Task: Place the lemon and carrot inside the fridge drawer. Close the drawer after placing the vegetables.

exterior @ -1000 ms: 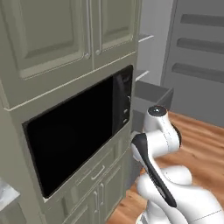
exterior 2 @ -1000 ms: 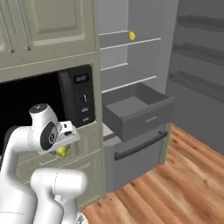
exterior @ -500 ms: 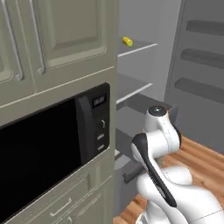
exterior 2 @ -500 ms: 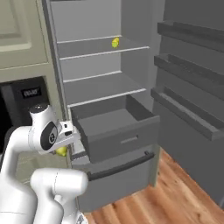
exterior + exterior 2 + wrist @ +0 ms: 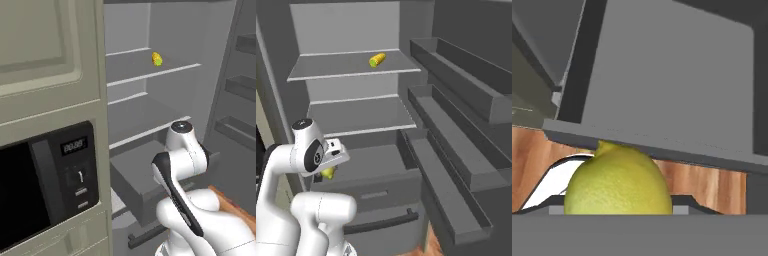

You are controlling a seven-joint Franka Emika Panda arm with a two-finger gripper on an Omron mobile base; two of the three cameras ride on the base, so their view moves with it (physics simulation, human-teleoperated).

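Room: kitchen with a wood floor (image 5: pixel 712 187). An open grey fridge (image 5: pixel 351 30) stands in front of me, and its door (image 5: pixel 466 100) is swung out to the right.
Left side: pale cabinets (image 5: pixel 45 50) with a black microwave (image 5: pixel 30 200) set into them.
Writing: the microwave has a small screen (image 5: pixel 74 146) with light digits, but they are too blurry for me to read. I see no brand names anywhere.
Shelves: two light shelves inside the fridge. A longer yellow thing (image 5: pixel 377 60) lies on the top shelf (image 5: pixel 331 67).
Drawer: the drawer (image 5: pixel 376 172) is pulled out under the lower shelf. It is a dark grey box with a flat front.
Below it: a lighter grey front with a long dark bar handle (image 5: pixel 381 222).
Lemon: the lemon (image 5: pixel 618 182) is right in front of my hand camera, with its pointed tip up. From the right base view it (image 5: pixel 328 173) peeks out yellow under my hand, at the left end of the drawer.
My gripper: my gripper (image 5: pixel 330 167) sits low beside my arm. The lemon is right at my hand and looks to be held, but my fingers are hidden, so I cannot tell for sure if they are clenched on it.
Carrot: I cannot find it.
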